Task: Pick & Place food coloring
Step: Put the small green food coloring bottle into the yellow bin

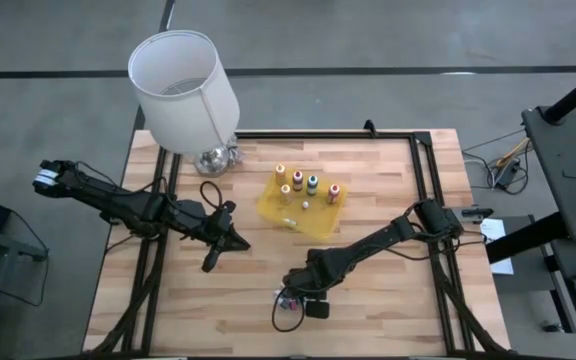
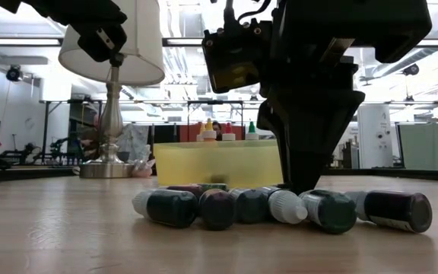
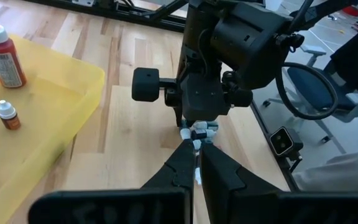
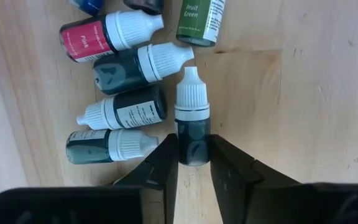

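Observation:
Several small food coloring vials [image 4: 123,112] with white caps lie on their sides in a cluster [image 1: 293,298] on the wooden table near its front edge. My right gripper [image 4: 193,163] stands over them, pointing down, shut on one dark vial [image 4: 192,118] at the cluster's edge. Several larger food coloring bottles [image 1: 298,183] stand upright in the yellow tray [image 1: 313,222] at mid table. My left gripper [image 1: 230,238] hovers shut, holding nothing, to the left of the tray. My right gripper pinches the dark vial's body near its bottom end [image 4: 193,148] between its two fingers. The fingers come from above, pointing down, and lie across the vial. The vial lies on its side on the table, its white cap [image 4: 191,90] pointing away from the fingers.
A lamp with a white shade [image 1: 183,90] and a silver base [image 1: 213,158] stands at the far left of the table. Black frame rails [image 1: 423,170] run along the table's sides. Bare wood lies between the tray and the vials.

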You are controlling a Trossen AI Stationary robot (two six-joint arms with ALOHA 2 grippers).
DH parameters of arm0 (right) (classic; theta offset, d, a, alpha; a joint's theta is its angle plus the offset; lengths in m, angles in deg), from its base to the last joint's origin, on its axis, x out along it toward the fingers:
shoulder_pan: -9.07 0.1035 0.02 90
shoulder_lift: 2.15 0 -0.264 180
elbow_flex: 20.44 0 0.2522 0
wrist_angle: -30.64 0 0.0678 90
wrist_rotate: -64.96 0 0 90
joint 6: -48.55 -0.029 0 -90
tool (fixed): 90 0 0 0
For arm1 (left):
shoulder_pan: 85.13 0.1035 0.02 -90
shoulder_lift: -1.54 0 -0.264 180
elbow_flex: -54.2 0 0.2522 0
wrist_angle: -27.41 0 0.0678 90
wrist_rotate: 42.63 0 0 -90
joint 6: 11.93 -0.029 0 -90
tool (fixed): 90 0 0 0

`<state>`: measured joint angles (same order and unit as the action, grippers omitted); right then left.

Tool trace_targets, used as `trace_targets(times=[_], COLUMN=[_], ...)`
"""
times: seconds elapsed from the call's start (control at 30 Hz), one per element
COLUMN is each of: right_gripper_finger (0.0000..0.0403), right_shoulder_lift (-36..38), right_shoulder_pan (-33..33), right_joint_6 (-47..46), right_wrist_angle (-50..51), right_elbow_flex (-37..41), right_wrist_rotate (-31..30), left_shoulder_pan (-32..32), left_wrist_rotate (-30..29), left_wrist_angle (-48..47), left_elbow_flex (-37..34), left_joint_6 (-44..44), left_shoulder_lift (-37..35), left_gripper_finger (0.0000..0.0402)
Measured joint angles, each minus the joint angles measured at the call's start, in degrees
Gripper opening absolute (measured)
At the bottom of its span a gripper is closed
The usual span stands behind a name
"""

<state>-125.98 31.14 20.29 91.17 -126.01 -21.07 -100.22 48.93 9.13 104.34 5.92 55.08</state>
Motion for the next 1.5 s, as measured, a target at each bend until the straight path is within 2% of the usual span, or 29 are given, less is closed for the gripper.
trace_targets(times=[0.33,0.5,0.67,0.9,1.1,1.3,1.5], right_gripper_finger=[0.0066,0.0066,0.0066,0.0066,0.0066,0.0065,0.0065], right_shoulder_lift=[0.1,0.3,0.3,0.4,0.4,0.5,1.2], right_shoulder_pan=[0.0,-0.1,-0.4,-2.1,-3.7,-4.9,-5.7], right_joint_6=[-0.1,0.6,1.8,1.9,1.9,2.2,2.0], right_wrist_angle=[2.4,7.9,12.9,16.9,19.7,20.8,20.7], right_elbow_flex=[-2.0,-7.5,-14.9,-25.9,-35.1,-42.6,-43.1], right_wrist_rotate=[0.3,0.1,-4.7,-9.4,-12.2,-13.2,-13.2], left_shoulder_pan=[0.0,0.0,0.0,0.0,0.0,0.0,0.0], left_wrist_rotate=[0.1,0.7,0.7,0.6,0.7,0.7,0.7], left_wrist_angle=[1.0,3.5,3.6,3.0,-1.2,-3.2,-4.5], left_elbow_flex=[0.0,0.0,2.2,6.6,9.4,10.5,12.9], left_joint_6=[2.3,4.5,6.3,2.8,1.5,-0.3,-2.8], left_shoulder_lift=[0.0,0.0,0.0,0.0,1.0,2.2,4.2], left_gripper_finger=[0.0,0.0,0.0004,0.0055,0.0098,0.0108,0.0108])
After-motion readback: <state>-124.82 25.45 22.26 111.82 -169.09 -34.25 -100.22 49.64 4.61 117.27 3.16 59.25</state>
